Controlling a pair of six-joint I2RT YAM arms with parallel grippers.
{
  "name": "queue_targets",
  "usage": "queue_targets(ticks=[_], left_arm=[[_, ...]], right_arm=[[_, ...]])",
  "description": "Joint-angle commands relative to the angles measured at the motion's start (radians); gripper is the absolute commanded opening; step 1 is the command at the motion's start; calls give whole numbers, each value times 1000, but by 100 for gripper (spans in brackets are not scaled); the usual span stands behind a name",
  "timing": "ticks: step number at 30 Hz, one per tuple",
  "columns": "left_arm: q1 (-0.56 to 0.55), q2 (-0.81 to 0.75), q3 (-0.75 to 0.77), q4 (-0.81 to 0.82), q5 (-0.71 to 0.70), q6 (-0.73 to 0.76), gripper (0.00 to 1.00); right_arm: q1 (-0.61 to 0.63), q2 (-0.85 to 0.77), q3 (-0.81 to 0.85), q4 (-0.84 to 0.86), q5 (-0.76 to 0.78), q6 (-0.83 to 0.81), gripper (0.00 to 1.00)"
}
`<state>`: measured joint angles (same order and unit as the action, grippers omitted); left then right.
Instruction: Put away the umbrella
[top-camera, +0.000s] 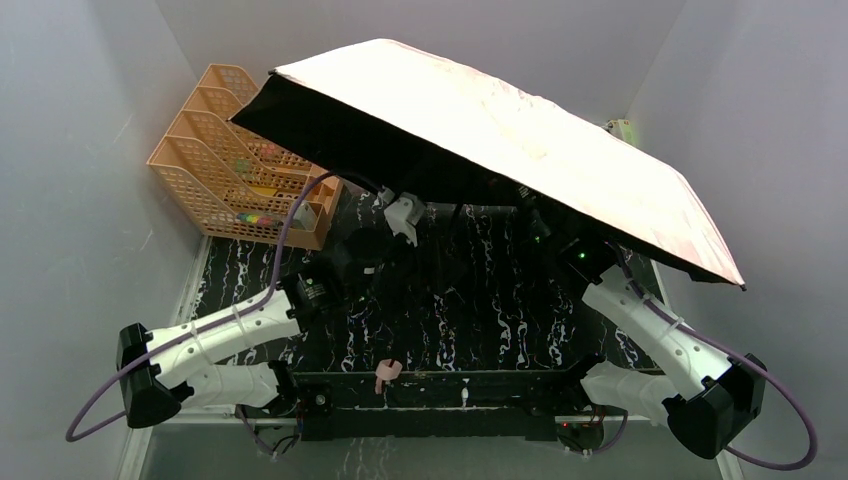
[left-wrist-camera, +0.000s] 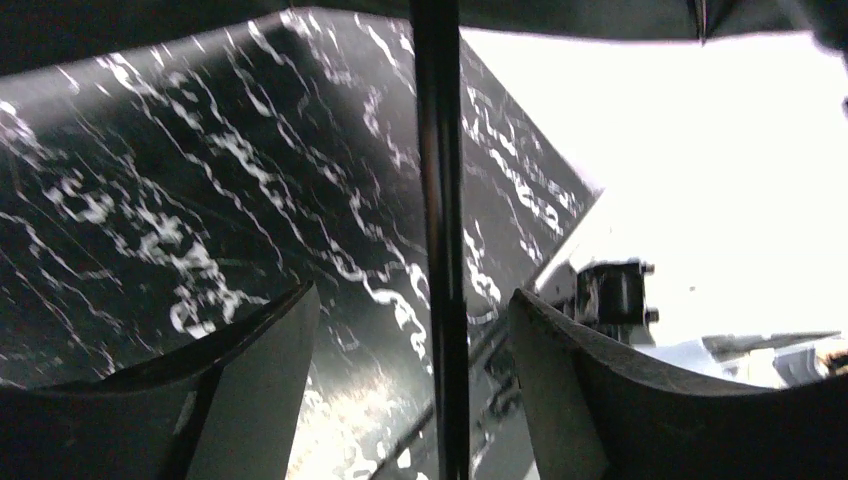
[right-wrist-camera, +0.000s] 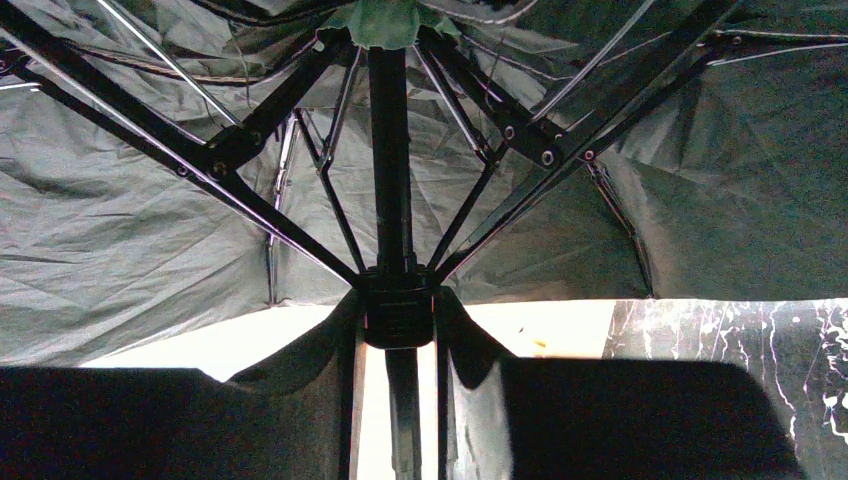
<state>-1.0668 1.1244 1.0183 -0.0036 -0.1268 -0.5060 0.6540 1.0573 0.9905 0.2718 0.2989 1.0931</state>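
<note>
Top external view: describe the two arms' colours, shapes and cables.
The left arm and right arm have white shells with black joint housings. Each trails a purple cable. A green light glows on the right arm's far joint. Wrist views show dark, curved fingers.

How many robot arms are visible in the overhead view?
2. Left arm at lower left, right arm at lower right, both reaching under the open umbrella; none seem hidden.

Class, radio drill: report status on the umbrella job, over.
Left gripper open astride the shaft, clear of it. Right gripper shut on the umbrella at the runner. Canopy fully open, tilted. Orange file racks by its back-left edge.
</note>
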Motion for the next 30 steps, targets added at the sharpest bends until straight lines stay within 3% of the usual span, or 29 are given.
queue_targets(ticks=[1,11,15,18,22,25,30], left_arm=[[-76,-27,-70,-24,-8,-72,64],[-137,-84,-92,-44,-104,-74,45],[-137,-93,-85,-71,-125,-69,24],[-137,-97,-89,-72,-129,-75,2],[-138,-89,-70,-62,-179,-65,0],[-138,-87,-62,67,-266,14,0],[-137,-11,44,211,-378,182,0]], right_arm=[[-9,-27,45,124,46,13,0],[-10,-26,92,70,67,-100,0],[-12,-35,82,51,61,-105,0],[-13,-41,79,38,63,-115,0],[-13,-31,101,-61,-64,-119,0],[-7,-34,42,-75,-185,-69,0],[124,-87,-132,-75,-124,-1,0]])
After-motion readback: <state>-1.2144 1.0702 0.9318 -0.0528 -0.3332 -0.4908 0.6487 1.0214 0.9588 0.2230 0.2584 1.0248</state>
